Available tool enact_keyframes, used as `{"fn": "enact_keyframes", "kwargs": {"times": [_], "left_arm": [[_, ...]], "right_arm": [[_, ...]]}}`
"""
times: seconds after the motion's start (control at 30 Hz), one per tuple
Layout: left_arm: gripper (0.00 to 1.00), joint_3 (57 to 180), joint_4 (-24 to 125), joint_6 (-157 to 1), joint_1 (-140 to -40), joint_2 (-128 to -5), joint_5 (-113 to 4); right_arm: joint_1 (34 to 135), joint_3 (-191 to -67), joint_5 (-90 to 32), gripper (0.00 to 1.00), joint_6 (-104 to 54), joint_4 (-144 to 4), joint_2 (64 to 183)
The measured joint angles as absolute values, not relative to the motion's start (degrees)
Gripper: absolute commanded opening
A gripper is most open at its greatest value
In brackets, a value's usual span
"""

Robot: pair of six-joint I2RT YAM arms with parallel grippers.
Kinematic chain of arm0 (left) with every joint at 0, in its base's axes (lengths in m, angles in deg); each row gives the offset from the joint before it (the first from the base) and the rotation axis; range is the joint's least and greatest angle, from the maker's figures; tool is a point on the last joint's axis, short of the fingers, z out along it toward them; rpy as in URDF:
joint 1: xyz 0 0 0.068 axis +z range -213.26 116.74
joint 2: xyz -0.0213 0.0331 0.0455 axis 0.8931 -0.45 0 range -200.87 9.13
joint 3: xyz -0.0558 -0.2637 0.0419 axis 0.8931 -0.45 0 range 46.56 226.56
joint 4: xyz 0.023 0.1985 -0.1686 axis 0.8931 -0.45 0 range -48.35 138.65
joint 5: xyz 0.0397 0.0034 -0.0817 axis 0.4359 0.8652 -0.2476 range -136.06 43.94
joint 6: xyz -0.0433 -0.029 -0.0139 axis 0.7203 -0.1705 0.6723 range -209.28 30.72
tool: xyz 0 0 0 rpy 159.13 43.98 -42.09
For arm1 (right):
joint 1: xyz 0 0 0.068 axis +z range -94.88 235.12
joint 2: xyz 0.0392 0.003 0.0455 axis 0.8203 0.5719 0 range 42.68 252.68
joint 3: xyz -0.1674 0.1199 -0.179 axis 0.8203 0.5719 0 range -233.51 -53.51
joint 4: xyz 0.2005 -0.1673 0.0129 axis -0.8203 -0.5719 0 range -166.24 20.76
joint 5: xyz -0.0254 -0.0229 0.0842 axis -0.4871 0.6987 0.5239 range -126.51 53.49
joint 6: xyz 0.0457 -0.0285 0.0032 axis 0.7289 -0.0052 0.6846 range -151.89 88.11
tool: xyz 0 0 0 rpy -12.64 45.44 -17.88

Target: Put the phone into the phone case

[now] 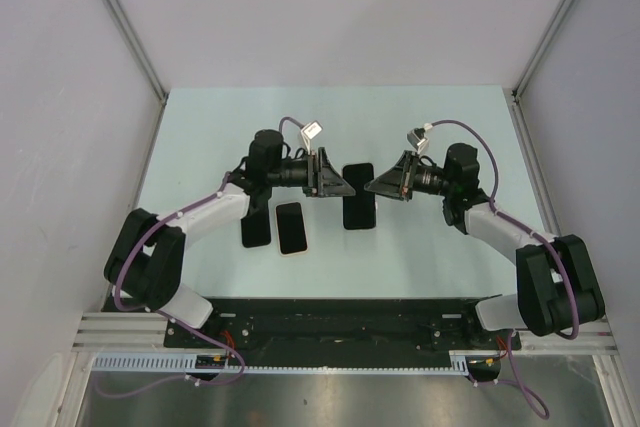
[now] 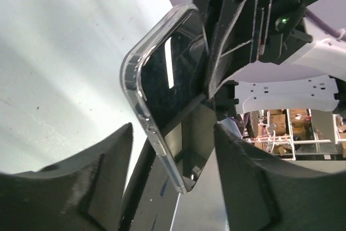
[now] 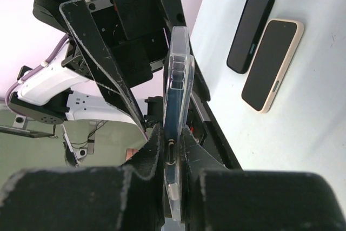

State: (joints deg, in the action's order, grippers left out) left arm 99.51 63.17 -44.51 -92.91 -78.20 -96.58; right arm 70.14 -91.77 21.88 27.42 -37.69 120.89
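Over the middle of the pale green worktop (image 1: pixel 200 127), between the two arms, the dark glossy phone (image 2: pixel 162 96) sat inside the clear plastic phone case (image 3: pixel 177 68), which the right fingers (image 3: pixel 108 198) clamped by its right long side while the left fingers (image 2: pixel 70 187) stood apart on either side of it, gripping nothing. The insertion looked largely done, though whether every corner had seated could not be told; a final press and setting down seemed left, beside the bare black phone (image 1: pixel 257 227) and the beige-cased phone (image 1: pixel 291 227) lying nearby.
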Motion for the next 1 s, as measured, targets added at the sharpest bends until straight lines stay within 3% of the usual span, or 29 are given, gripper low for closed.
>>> {"fn": "enact_keyframes", "kwargs": {"times": [0.13,0.33,0.37,0.5,0.57,0.6,0.8,0.93,1.0], "left_arm": [[0.52,98.6,68.9,-40.9,-92.9,-78.2,-98.3],[0.26,96.5,74.3,-36.2,-92.6,-78.3,-98.9],[0.18,96.4,74.9,-35.5,-92.5,-78.4,-98.9],[0.01,96.1,77.9,-32.0,-92.3,-78.6,-99.7],[0.00,96.0,78.9,-30.8,-92.3,-78.6,-100.0],[0.00,95.9,79.7,-30.7,-92.3,-78.7,-100.3],[0.00,95.5,82.5,-30.6,-93.2,-78.9,-101.5],[0.00,95.2,83.6,-30.2,-93.4,-79.1,-102.0],[0.00,95.2,84.4,-29.6,-93.4,-79.4,-102.0]], "right_arm": [[70.1,-91.8,22.0,0.02,27.5,-37.5,120.9],[70.0,-91.8,23.4,0.08,28.0,-36.1,120.8],[69.9,-91.8,23.5,0.10,28.0,-35.9,120.7],[69.6,-91.8,23.7,0.22,27.0,-35.5,120.1],[69.6,-91.8,23.9,0.29,26.4,-35.5,119.9],[69.6,-91.8,23.9,0.37,26.2,-36.0,119.8],[70.0,-91.9,23.5,0.68,23.4,-41.5,118.7],[70.1,-91.9,23.4,0.80,21.6,-44.4,117.8],[70.2,-91.8,23.3,0.99,20.9,-45.3,117.2]]}}
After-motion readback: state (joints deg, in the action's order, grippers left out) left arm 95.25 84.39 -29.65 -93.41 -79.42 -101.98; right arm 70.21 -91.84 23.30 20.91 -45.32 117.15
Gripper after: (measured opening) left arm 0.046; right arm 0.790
